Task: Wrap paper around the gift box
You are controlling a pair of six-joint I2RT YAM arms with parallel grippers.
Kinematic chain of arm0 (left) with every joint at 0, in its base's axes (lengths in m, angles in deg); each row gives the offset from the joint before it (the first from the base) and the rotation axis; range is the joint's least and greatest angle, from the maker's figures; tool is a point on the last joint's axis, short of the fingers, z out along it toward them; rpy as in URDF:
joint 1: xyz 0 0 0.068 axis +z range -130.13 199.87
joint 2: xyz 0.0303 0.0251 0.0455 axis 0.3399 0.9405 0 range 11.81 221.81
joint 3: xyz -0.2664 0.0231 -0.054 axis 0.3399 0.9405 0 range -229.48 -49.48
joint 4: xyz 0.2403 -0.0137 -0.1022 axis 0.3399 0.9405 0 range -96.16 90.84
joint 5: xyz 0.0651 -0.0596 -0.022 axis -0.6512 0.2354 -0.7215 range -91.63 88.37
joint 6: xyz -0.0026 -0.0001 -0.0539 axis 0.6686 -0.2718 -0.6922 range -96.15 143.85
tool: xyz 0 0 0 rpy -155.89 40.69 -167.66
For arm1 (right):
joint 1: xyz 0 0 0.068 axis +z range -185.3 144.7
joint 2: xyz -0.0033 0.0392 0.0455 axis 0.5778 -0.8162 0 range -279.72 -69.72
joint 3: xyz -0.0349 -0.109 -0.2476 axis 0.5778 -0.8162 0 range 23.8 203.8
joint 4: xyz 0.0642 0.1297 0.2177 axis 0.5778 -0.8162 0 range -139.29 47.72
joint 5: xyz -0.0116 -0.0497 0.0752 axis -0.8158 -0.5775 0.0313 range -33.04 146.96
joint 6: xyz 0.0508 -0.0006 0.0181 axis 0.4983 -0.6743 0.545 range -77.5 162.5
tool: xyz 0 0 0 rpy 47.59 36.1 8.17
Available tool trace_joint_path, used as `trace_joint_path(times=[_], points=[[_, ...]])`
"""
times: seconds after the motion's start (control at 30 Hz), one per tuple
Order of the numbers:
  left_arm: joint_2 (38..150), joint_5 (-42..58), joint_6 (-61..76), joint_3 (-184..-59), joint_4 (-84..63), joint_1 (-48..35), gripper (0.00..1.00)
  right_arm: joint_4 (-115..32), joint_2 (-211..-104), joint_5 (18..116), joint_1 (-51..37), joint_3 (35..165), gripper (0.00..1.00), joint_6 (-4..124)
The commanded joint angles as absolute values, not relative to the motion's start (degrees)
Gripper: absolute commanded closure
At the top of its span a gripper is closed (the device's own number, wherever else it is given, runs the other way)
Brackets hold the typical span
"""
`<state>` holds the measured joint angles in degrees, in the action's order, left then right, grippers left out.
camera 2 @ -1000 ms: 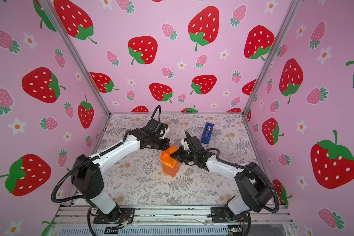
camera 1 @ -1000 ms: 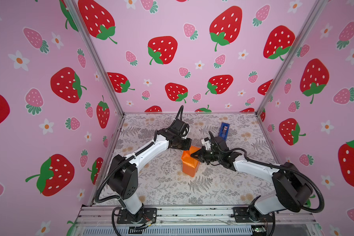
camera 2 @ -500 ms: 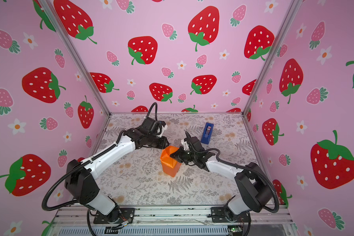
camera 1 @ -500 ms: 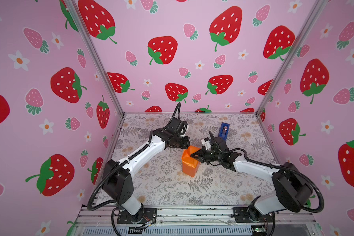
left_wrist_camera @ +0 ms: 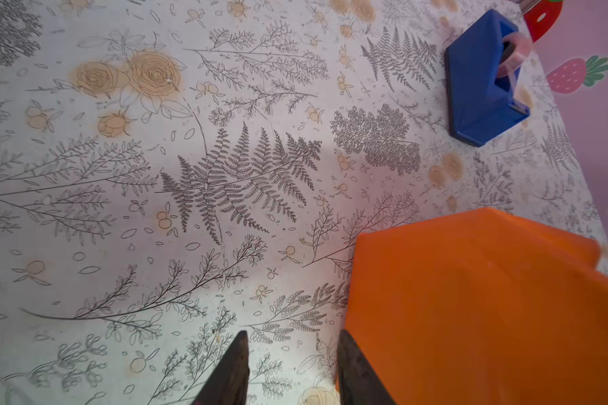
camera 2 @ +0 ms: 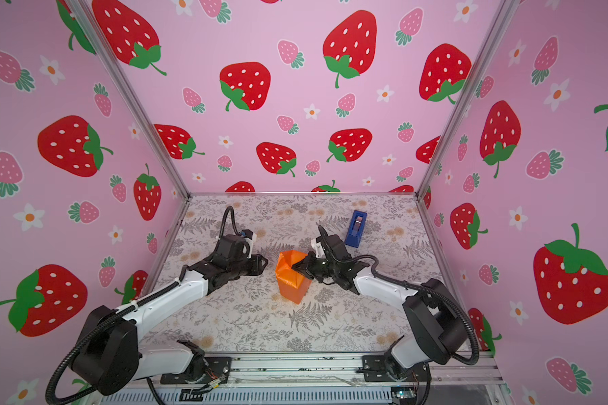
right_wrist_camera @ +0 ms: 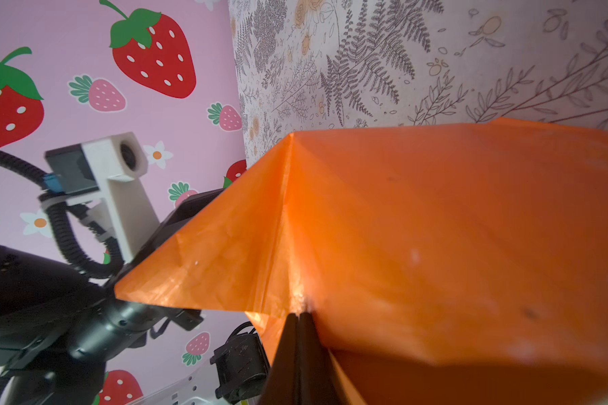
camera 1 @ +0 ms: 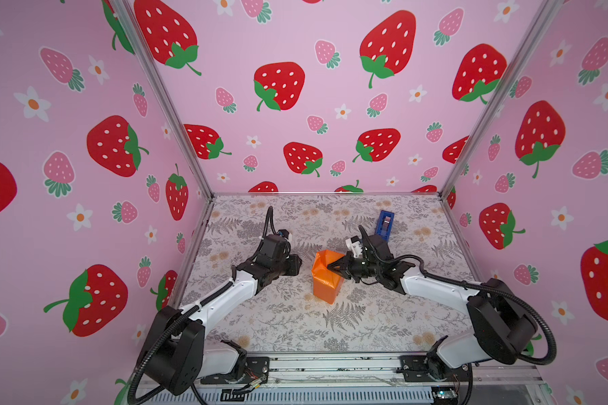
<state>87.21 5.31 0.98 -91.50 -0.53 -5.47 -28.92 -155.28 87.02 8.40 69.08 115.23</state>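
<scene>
While the paper (camera 1: 325, 280) stands as an upright orange wrapper in the middle of the counter (camera 1: 295, 322) — its contents hidden, so the gift box cannot be seen — the right end effector (camera 1: 331, 268) reaches in low from the right, jaws pressed together on a fold at the wrapper's top edge. The left end effector (camera 1: 297, 266) points at the wrapper's left side from just beside it, jaws spread and empty, forearm stretched from the near-left base; a blue tape dispenser (camera 1: 384, 222) sits farther back.

Free table (camera 1: 295, 326) in front, paper (camera 1: 325, 284) mid-table, tape dispenser (camera 1: 384, 224) rear right
</scene>
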Motion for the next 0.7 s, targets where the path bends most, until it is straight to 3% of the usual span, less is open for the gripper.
trace_joint_path(times=[0.0, 0.17, 0.67], points=[[88.02, 8.36, -1.81, -87.24, -18.53, -5.35, 0.57, -36.17, -156.66, 85.41, 8.21, 66.7, 1.0, 115.01], [90.17, 11.84, -2.01, -81.59, -33.88, -7.18, 0.56, -36.01, -156.66, 85.43, 8.27, 66.71, 1.0, 115.1], [97.64, 13.66, -3.8, -77.53, -50.18, -9.47, 0.54, -35.56, -156.73, 85.59, 8.23, 66.43, 1.0, 115.26]])
